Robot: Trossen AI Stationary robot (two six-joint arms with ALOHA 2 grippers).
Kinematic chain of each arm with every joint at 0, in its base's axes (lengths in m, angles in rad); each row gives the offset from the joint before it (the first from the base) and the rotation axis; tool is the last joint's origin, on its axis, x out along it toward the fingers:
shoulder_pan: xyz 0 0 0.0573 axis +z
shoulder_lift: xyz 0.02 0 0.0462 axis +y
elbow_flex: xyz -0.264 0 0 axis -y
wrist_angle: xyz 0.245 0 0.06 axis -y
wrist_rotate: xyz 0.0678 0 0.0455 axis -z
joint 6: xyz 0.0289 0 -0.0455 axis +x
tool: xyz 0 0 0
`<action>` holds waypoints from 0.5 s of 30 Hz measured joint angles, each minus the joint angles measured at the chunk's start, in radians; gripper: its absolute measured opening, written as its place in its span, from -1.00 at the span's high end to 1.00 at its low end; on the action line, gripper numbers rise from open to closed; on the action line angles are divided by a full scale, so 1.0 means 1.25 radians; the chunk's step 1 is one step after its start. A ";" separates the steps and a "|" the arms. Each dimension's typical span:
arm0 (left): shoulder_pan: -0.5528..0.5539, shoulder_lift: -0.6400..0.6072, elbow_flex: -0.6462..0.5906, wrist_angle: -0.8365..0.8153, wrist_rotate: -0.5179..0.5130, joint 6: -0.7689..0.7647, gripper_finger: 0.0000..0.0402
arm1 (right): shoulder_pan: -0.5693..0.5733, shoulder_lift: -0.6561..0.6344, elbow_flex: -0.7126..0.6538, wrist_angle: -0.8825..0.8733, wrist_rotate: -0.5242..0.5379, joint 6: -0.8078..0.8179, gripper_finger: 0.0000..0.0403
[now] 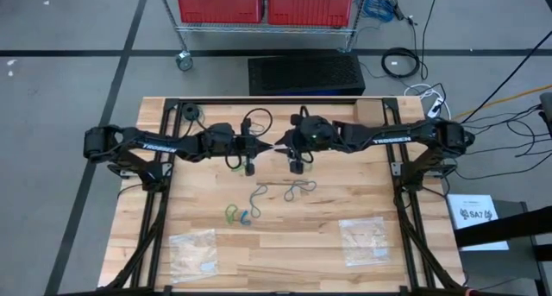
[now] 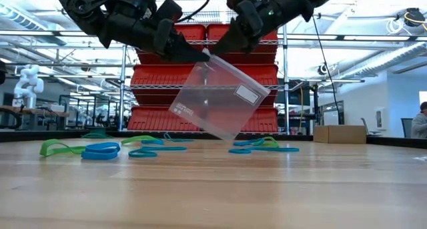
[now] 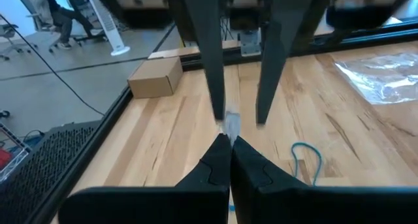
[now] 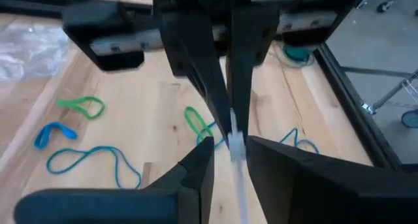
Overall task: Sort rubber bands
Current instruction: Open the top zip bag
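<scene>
Here, left gripper [image 2: 200, 55] pinched a raised clear bag [image 2: 220, 99]; right fingers [image 4: 196, 165] stood parted beside it. Bands [image 1: 246, 211] lay unsorted on the counter [image 1: 345, 192].

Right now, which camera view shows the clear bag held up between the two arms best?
The low view: the whole clear bag hangs above the table, pinched at its top edge. Both wrist views show only a sliver of that edge at the jaws. The high view hardly shows it.

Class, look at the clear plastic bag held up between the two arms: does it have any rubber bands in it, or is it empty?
Empty. In the low view the clear bag hangs tilted above the table with nothing inside; the rubber bands lie on the wood.
</scene>
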 joint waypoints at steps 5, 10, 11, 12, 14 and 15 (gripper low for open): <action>0.000 0.000 0.000 0.006 0.001 0.000 1.00 | 0.000 0.019 0.000 0.015 0.003 0.009 0.62; 0.000 0.000 0.000 -0.003 0.004 -0.001 1.00 | 0.000 0.019 0.000 0.024 0.005 0.011 0.84; 0.000 0.000 0.000 -0.004 0.004 -0.001 1.00 | 0.000 0.019 0.000 0.022 0.004 0.009 0.89; 0.000 0.000 0.000 -0.007 0.004 -0.001 1.00 | 0.000 0.019 0.000 0.022 0.005 0.006 0.93; 0.000 0.000 0.000 -0.009 0.003 -0.001 1.00 | 0.000 0.019 0.000 0.020 0.005 0.001 0.96; 0.000 0.000 0.000 -0.010 -0.002 -0.001 1.00 | 0.000 0.019 0.000 0.019 0.006 0.002 0.95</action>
